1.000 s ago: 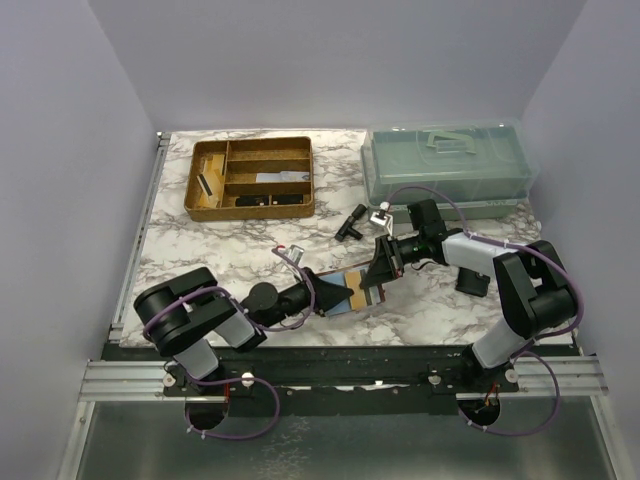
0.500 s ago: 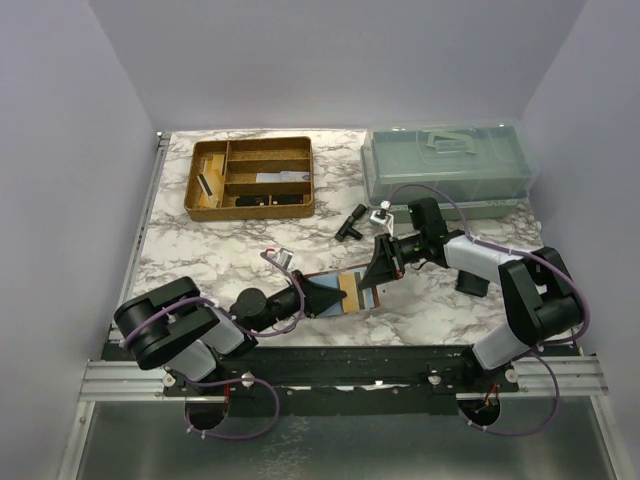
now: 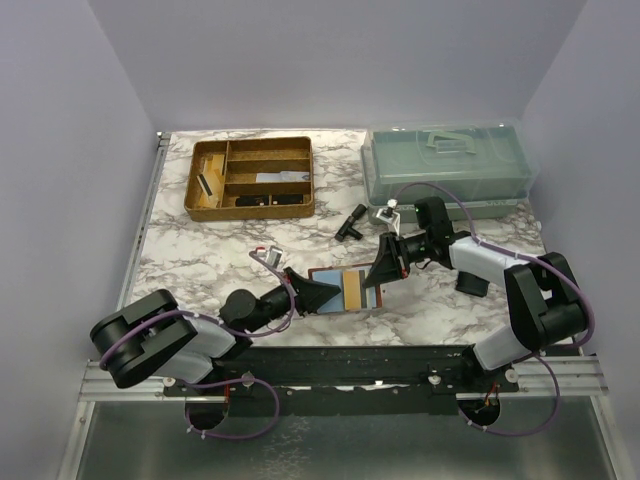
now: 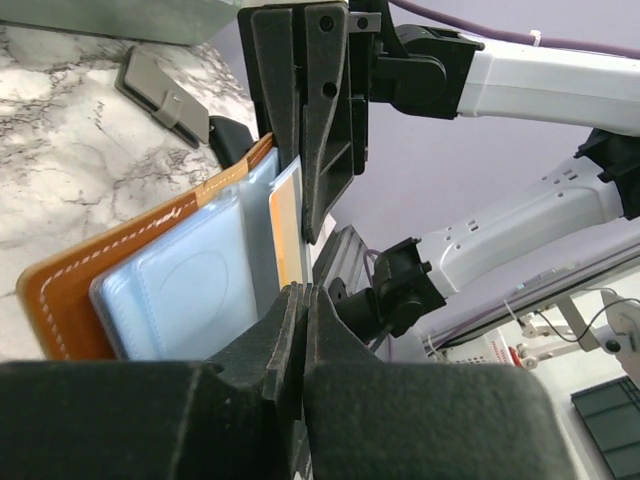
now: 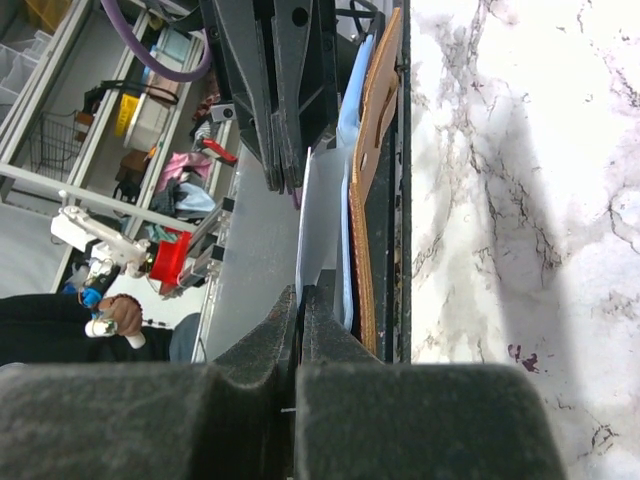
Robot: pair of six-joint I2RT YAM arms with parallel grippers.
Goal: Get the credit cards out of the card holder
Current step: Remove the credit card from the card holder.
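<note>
Leftward has gone my left arm (image 3: 190, 335) since before, and the right jaws have closed on a pale card (image 5: 318, 230); left jaws pinch the open card holder (image 4: 60, 300), held up in the air above the surface's (image 3: 200, 250) near edge, centre.

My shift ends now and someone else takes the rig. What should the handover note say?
Left gripper: shut on the card holder's edge.
Right gripper: shut on a pale sheet at the opposite edge; card or sleeve, unclear.
Holder is held open between them, a tan card in its pocket.
Done: no card seen outside the holder.
Left: pull every card out.
</note>
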